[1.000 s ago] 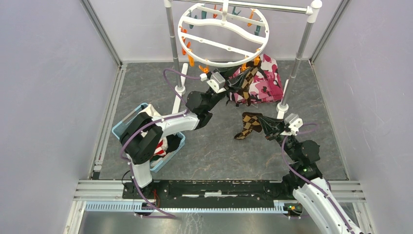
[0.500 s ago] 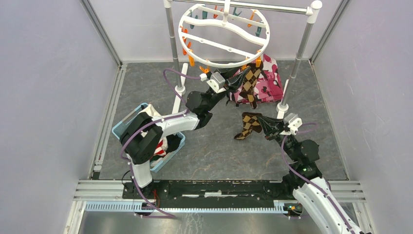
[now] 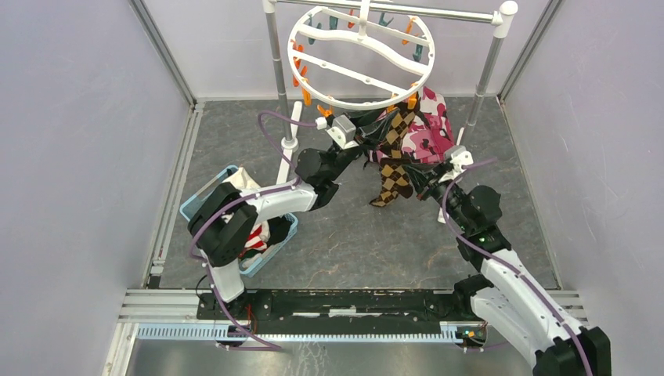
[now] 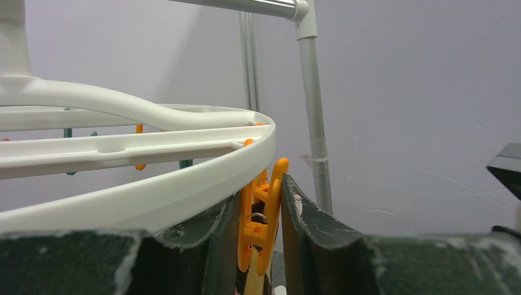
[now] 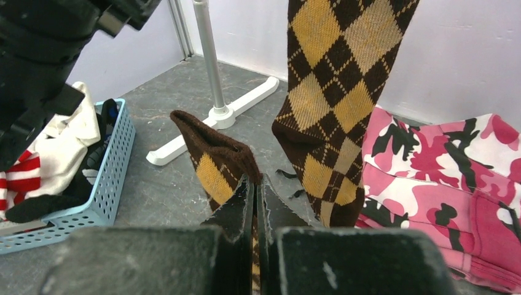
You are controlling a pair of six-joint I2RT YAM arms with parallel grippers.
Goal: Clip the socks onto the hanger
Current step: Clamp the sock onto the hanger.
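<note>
The hanger [image 3: 356, 103], a white ring with crossbars, hangs from the rail at the back; its rim [image 4: 153, 190] fills the left wrist view. My left gripper [image 4: 262, 187] is shut on an orange clothespin [image 4: 263, 215] under that rim. An argyle sock [image 3: 400, 125] hangs behind this pin, with nothing between the pin's lower tips. It dangles in the right wrist view too, as the hanging sock [image 5: 335, 92]. My right gripper [image 5: 255, 184] is shut on a second argyle sock [image 5: 215, 166], held up just below the first sock [image 3: 389, 186].
A pink camouflage cloth [image 3: 432, 135] lies under the hanger's right side. A blue basket [image 3: 205, 200] with more socks and white cloth stands by the left arm. The rail's poles [image 3: 276, 70] and white feet [image 5: 215, 132] stand close by.
My right arm has carried its argyle sock a little way back, toward the hanger. The left fingers have closed in on the orange pin.
</note>
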